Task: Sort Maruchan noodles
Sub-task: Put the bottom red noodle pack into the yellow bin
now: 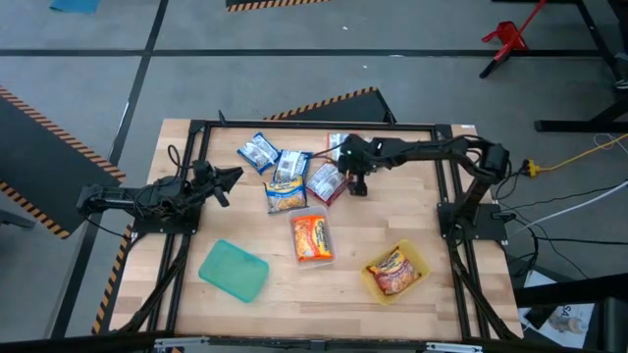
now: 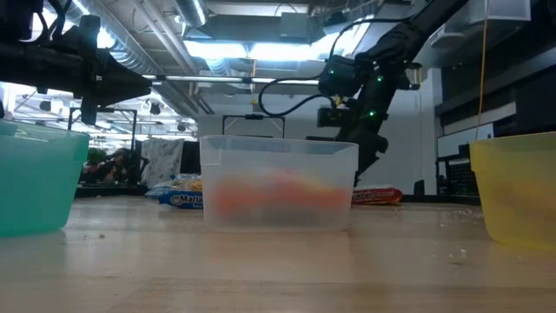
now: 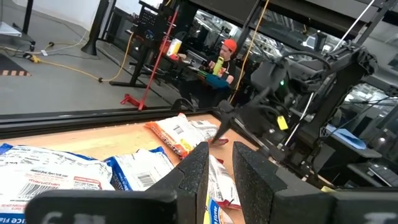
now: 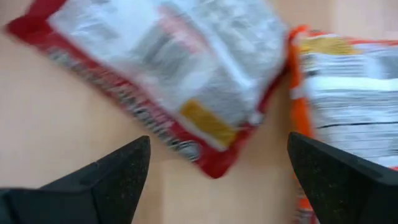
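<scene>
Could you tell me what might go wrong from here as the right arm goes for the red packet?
The right end effector hangs open over the red packet, whose edge lies close beside an orange packet; closing there might pinch or drag both. The packet lies flat on the table, so the fingertips may slip off its crinkly film. The left end effector waits near the blue packets, so a wide swing could bring the arms close.
</scene>
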Tool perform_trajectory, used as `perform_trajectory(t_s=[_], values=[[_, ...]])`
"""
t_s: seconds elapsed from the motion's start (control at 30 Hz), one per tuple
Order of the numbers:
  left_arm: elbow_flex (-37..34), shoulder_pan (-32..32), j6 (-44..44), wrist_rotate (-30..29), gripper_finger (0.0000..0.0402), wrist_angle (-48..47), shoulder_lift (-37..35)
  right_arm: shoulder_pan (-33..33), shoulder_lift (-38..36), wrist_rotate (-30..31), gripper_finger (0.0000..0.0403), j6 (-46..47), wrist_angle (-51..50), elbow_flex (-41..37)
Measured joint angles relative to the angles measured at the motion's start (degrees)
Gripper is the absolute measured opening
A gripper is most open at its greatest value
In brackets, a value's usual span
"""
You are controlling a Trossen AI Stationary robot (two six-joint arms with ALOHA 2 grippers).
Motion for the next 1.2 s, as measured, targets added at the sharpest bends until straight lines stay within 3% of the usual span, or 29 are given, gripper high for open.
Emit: perform_trajectory(t_s=[0.1,0.43,0.53,0.7,1.03,1.1,1.2], values=[[0.0,0.0,0.0,0.0,0.0066,0.0,0.0,0.5,0.7,-2.5,0.0363,0.0,-0.7,0.0],[0.0,0.0,0.3,-0.1,0.0066,0.0,0.0,0.8,8.4,-2.4,0.0362,-1.1,1.2,3.9],[0.0,0.0,0.3,-0.1,0.0066,0.0,0.0,0.8,10.1,-2.9,0.0346,-1.2,-0.8,6.0],[0.0,0.0,0.3,-0.1,0.0066,0.0,0.0,0.9,11.1,-3.3,0.0262,0.1,-3.0,7.5],[0.0,0.0,0.4,-0.1,0.0066,0.0,0.0,0.8,11.2,-2.1,0.0031,3.1,-2.5,7.6],[0.0,0.0,0.4,-0.1,0.0066,0.0,0.0,0.8,11.1,-2.2,0.0012,3.5,-2.6,7.6],[0.0,0.0,0.4,-0.1,0.0066,0.0,0.0,0.9,11.3,-2.2,0.0019,5.3,-4.1,8.5]])
